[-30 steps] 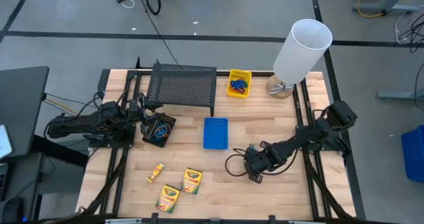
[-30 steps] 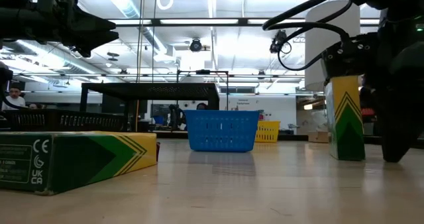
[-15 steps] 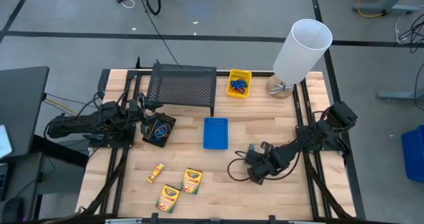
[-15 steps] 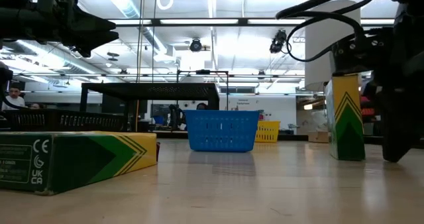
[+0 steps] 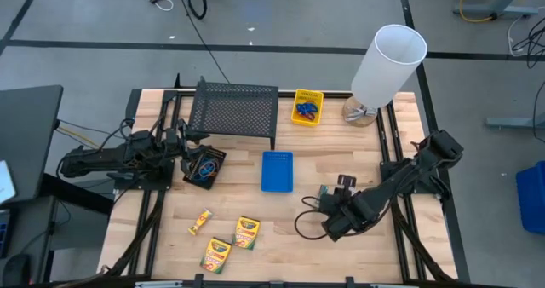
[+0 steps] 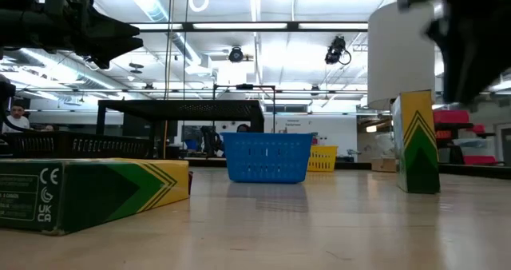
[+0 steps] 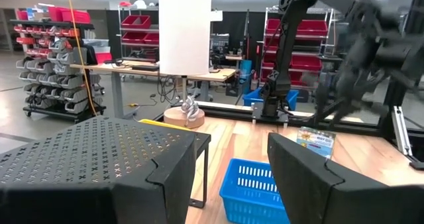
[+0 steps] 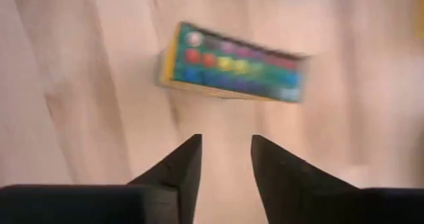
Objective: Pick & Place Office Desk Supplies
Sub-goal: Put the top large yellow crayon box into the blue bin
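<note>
A yellow-and-green crayon box (image 6: 417, 142) stands upright on its short end on the table's right half (image 5: 326, 192). My right gripper (image 8: 225, 141) hovers above it, open, with nothing between the fingers; its wrist view looks down on the box's top (image 8: 232, 61). Two more crayon boxes (image 5: 247, 233) (image 5: 216, 254) lie flat near the front edge. The blue bin (image 5: 277, 170) sits mid-table, the yellow bin (image 5: 307, 106) at the back, and the black bin (image 5: 204, 167) left of centre. My left gripper (image 7: 235, 177) waits open at the left.
A black wire-mesh rack (image 5: 234, 109) stands at the back left and a tall white cylinder (image 5: 387, 64) at the back right. A small yellow piece (image 5: 200, 223) lies near the front boxes. Bare wood lies between the blue bin and the front edge.
My right gripper has let go of the upright crayon box and gone up, tipping away from straight down and drawing slightly toward the near edge. The box stays standing where it was.
</note>
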Controlling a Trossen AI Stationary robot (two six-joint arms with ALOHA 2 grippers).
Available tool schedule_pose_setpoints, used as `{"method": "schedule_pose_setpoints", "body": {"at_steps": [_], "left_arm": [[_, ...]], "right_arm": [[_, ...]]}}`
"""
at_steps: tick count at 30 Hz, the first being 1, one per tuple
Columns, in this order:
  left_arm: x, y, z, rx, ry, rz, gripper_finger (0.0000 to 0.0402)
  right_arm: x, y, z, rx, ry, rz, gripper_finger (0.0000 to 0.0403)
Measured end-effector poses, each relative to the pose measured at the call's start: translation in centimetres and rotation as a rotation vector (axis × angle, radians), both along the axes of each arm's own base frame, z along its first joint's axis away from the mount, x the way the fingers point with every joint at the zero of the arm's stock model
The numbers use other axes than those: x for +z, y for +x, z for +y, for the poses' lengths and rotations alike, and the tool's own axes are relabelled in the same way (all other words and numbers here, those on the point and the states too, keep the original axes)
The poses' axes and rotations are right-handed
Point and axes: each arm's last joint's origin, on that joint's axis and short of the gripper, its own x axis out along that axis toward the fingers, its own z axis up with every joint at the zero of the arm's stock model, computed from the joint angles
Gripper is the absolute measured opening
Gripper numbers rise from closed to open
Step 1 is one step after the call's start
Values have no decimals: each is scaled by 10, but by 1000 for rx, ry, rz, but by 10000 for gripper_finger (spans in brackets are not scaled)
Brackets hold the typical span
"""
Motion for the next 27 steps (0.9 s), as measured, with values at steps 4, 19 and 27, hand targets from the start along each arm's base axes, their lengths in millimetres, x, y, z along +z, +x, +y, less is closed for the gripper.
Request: {"method": "schedule_pose_setpoints", "body": {"at_steps": [4, 19, 27], "left_arm": [[0, 0, 0, 1, 6, 3, 193], [-2, 0, 0, 1, 7, 25, 193], [-2, 0, 0, 1, 13, 27, 193]], "right_arm": [[24, 3, -7, 152, -87, 82, 169], [32, 35, -60, 551, -38, 281, 195], [32, 34, -50, 684, -29, 298, 195]]}}
